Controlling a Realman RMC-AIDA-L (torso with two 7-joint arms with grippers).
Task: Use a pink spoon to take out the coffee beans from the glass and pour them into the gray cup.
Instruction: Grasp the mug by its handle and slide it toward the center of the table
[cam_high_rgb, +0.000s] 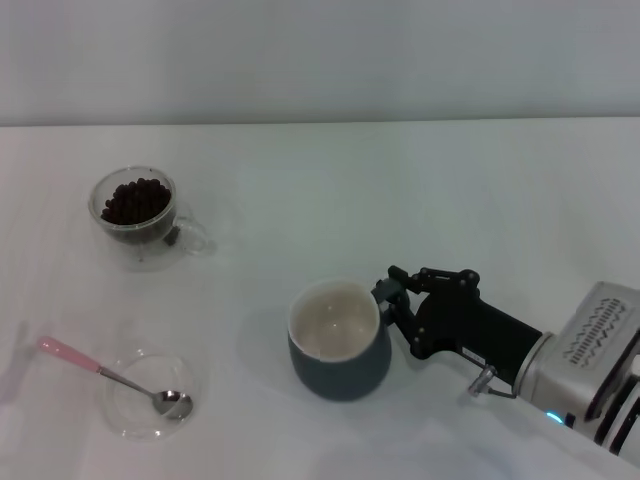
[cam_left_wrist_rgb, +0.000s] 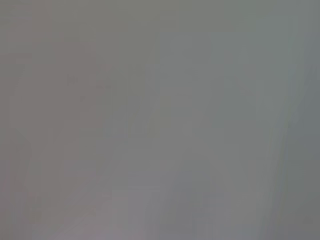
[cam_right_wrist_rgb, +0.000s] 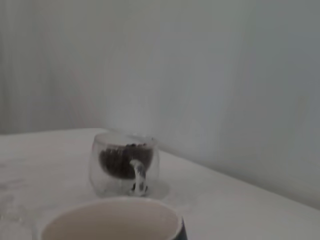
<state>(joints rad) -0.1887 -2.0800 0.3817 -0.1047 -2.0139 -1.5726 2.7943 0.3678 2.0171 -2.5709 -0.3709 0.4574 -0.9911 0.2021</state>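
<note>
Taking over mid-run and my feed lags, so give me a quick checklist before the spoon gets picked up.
1. Spoon free to grasp: ok, bowl rests in the clear dish, pink handle sticks out over the rim.
2. Beans in the glass: ok, a heap inside, glass upright.
3. Cup ready: ok, upright, inside looks empty.
4. Right end effector steadying the cup: ok, it sits at the cup's right side with its jaws closed on it.
5. Left end effector near the spoon: not ok, out of the head view; its wrist view shows only a blank surface.
</note>
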